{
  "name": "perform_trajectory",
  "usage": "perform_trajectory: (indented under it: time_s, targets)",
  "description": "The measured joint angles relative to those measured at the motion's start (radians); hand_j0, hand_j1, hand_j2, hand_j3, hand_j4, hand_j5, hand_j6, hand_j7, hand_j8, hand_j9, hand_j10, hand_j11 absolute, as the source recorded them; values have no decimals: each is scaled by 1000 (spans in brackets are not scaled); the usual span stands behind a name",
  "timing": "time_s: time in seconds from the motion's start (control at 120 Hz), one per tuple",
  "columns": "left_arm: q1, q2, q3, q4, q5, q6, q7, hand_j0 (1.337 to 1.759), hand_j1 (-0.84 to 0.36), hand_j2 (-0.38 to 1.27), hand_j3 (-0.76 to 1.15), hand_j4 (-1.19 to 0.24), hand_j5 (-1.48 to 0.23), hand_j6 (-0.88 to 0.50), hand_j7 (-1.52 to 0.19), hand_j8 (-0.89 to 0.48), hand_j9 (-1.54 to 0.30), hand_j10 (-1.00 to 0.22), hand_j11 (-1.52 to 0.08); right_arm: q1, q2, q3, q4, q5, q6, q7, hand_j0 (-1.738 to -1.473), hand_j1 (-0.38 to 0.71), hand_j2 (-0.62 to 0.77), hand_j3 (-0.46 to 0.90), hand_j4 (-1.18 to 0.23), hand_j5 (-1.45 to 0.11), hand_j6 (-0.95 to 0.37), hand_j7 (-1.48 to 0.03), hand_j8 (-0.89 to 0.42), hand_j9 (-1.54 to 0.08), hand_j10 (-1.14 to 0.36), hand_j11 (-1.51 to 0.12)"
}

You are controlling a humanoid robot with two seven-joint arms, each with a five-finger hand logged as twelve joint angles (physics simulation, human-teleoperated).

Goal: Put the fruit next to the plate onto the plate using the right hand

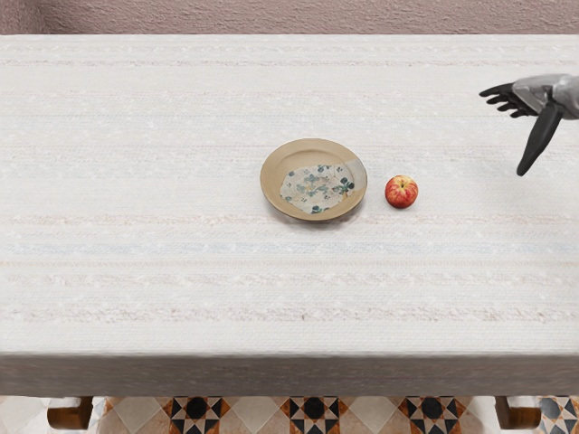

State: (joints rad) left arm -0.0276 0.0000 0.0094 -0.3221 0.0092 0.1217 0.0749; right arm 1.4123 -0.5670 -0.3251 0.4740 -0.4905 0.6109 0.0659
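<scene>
Head view, apple (401,192) beside plate (314,179), right hand (529,101) well apart

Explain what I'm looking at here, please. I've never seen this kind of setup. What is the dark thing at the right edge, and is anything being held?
This is a simulator's render, not a real photo. There is one picture, taken from the humanoid robot's head, looking down at a slant on a table covered with a pale cloth. The dark shape at the right edge is the robot's right hand, a five-finger hand. It hangs above the table with its fingers spread and holds nothing. The left arm is not in the picture. Two things lie on the table: a tan plate with a blue leaf pattern, near the middle, and a red apple just to its right, close beside it but not on it. The hand is well away from both.
</scene>
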Motion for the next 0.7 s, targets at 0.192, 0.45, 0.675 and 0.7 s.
perform_trajectory:
  time_s: [0.192,0.45,0.675,0.7]
  targets:
    - [0,0,0,0,0,0,0,1658,349,0,0,0,0,0,0,0,0,0,0,6,-1,1,-3,0,0,-33,-1658,-330,-3,0,-20,-22,-21,-22,-20,-22,-19,-22]
    - [0,0,0,0,0,0,0,1658,349,0,0,0,0,0,0,0,0,0,0,188,-85,9,395,-1,0,-403,-1658,-325,-4,0,-23,-26,-23,-26,-23,-26,-22,-26]
    - [0,0,0,0,0,0,0,1658,349,0,0,0,0,0,0,0,0,0,0,240,-193,129,850,-34,-205,-641,-1658,-324,-4,0,-25,-28,-26,-28,-25,-28,-24,-28]
    - [0,0,0,0,0,0,0,1658,349,0,0,0,0,0,0,0,0,0,0,239,-177,132,866,-49,-256,-649,-1658,-324,-4,0,-25,-28,-26,-28,-25,-28,-24,-28]
